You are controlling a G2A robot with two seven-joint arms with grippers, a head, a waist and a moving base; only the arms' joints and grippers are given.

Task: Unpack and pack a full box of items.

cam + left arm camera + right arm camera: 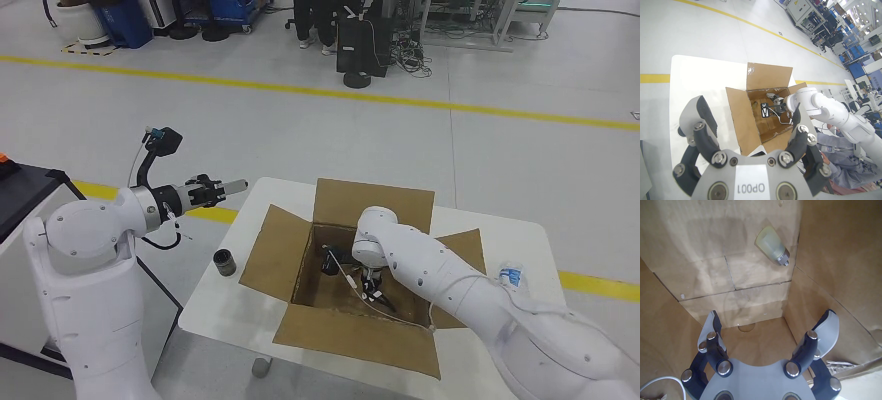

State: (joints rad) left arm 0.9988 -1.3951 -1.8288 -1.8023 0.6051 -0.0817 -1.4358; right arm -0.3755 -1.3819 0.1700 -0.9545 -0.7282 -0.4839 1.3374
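Subject of inspection: the cardboard box point(375, 205), standing open on the white table point(500, 240) with its flaps spread. The right gripper point(772, 317) is lowered inside the box, fingers spread wide and nothing between them. The remaining item, a pale translucent cylinder with a metal threaded fitting point(770, 248), lies on its side on the box floor, ahead of that gripper and tucked toward a floor corner beside one side wall. Its long axis runs obliquely to the line across the two fingers, metal end nearer the wall. In my judgement the pick turns on this: the wrist needs to advance toward that corner and turn so the fingers straddle the body crosswise, with little room left on the wall side. The left gripper point(215, 187) hangs outside the box, well apart from it and beyond the table edge, likewise open and empty; the right arm is plainly the nearer. A small dark cylinder point(225, 263) stands on the table just beside the box on the left arm's side. Unclear points: whether the item touches the wall cannot be told; from above, the right arm's wrist and a white cable point(352, 285) cover much of the box interior.
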